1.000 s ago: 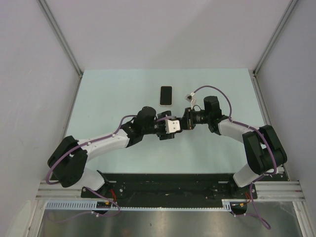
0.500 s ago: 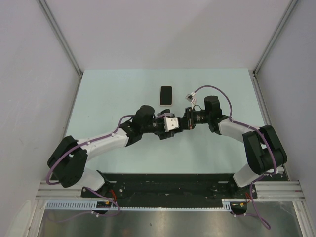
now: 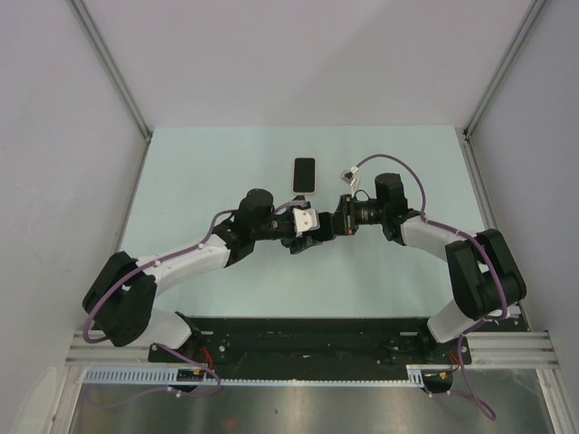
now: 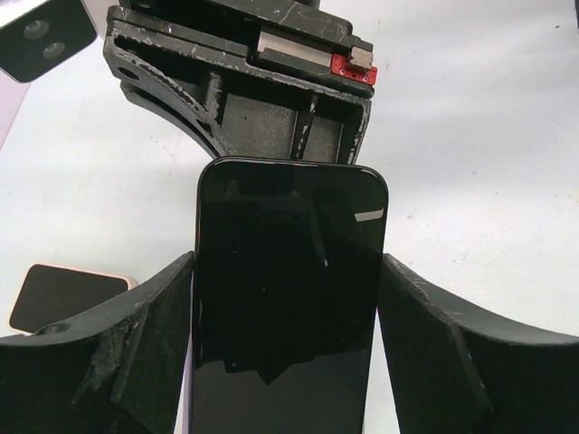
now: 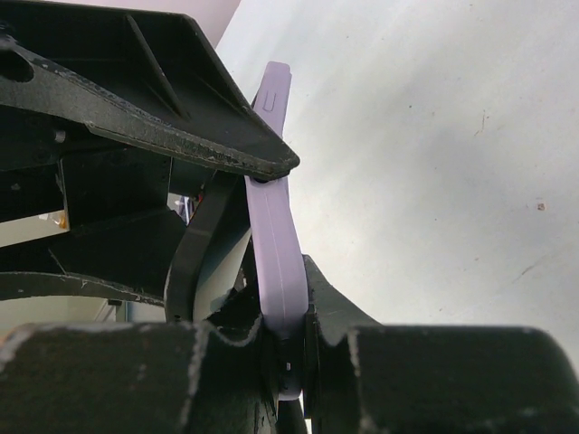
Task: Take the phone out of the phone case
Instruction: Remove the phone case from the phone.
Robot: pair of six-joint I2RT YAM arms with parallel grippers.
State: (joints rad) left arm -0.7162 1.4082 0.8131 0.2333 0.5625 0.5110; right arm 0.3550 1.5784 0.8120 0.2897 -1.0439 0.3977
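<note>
A black-screened phone [image 4: 288, 298] fills the left wrist view, standing between the fingers [image 4: 136, 362] of my left gripper [image 3: 318, 231], which press on its two long sides. A thin lilac sliver of the phone case runs along its lower left edge. Edge-on in the right wrist view, the lilac phone case [image 5: 279, 235] curves upward, and my right gripper [image 5: 288, 316] is shut on its lower end. Both grippers meet tip to tip above the table's middle, where my right gripper [image 3: 336, 224] faces the left one. How far the phone sits inside the case is hidden.
A second dark slab with a pale rim [image 3: 304, 174] lies flat on the pale green table [image 3: 199, 172] just beyond the grippers, also visible as the pale-rimmed slab [image 4: 63, 297] in the left wrist view. Grey walls enclose the table on three sides.
My left arm has shifted a little left and toward the far side, its wrist turning slightly. The right arm has barely moved. Both grips are unchanged.
</note>
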